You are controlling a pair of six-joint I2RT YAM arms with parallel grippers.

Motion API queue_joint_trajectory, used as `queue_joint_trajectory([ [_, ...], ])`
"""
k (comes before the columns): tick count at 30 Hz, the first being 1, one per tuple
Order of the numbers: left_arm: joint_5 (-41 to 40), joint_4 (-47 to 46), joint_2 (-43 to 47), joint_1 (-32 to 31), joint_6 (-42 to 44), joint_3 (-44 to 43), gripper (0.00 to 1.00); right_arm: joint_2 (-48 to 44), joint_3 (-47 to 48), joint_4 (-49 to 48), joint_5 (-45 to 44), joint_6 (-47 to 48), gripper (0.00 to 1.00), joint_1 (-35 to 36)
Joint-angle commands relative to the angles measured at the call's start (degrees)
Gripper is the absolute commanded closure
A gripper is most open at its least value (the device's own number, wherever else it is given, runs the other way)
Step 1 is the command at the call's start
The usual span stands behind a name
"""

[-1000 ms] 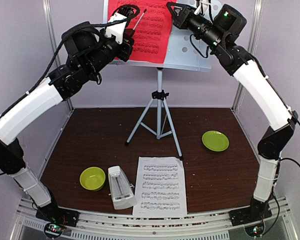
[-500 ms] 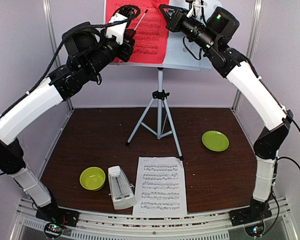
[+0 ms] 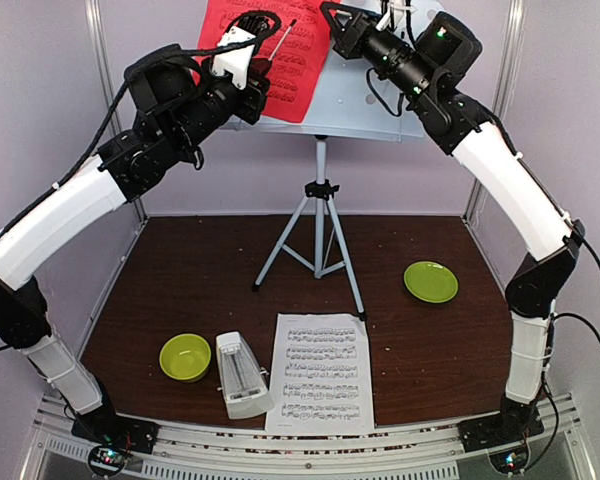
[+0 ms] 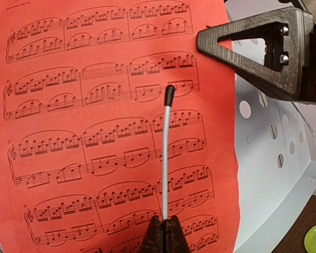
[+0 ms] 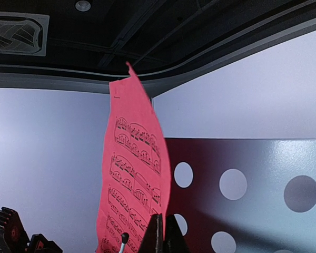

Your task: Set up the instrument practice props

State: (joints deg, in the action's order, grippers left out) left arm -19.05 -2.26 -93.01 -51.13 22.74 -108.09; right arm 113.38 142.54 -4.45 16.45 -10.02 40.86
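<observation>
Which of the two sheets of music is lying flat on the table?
The white sheet, flat on the dark table beside the metronome. The red sheet is up high against the perforated music stand.

Two matching arms on show. The left arm (image 3: 70, 215) wears smooth white shells on its long links, with chunky black joint housings between them, a black cable looping loosely along the upper section and a white bracket up by the wrist. The right arm (image 3: 515, 185) has the same white shells and black joints, plus a green light on its dark wrist block and a thin black cable beside the lower link. Up close, the right gripper (image 4: 206, 41) is matte black, its finger (image 4: 292, 74) a triangular open frame with two silver screw heads.
</observation>
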Motion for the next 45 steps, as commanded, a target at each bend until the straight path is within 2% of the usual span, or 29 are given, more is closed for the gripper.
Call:
queue_joint_trajectory([
  [1, 1.42, -3.15, 0.35, 0.25, -0.24, 0.52, 1.0, 0.61, 1.75, 0.57, 1.03, 3.16, 1.0, 0.74],
  [13, 1.52, -3.18, 0.4, 0.25, -0.51, 0.78, 1.0, -0.63, 1.77, 6.22, -0.25, 13.65, 1.0, 0.81],
  [21, 1.52, -3.25, 0.16, 0.25, -0.67, 0.78, 1.0, -0.71, 2.19, 4.44, -1.97, 14.91, 1.0, 0.28],
  [34, 1.55, -3.58, -0.43, 0.25, -0.51, 0.43, 1.0, 0.37, 2.05, 2.09, -1.75, 23.14, 1.0, 0.36],
  [45, 2.11, -3.39, -0.95, 0.33, -0.3, -0.05, 1.0, 1.36, 1.6, -1.41, -1.51, 22.97, 1.0, 0.6],
])
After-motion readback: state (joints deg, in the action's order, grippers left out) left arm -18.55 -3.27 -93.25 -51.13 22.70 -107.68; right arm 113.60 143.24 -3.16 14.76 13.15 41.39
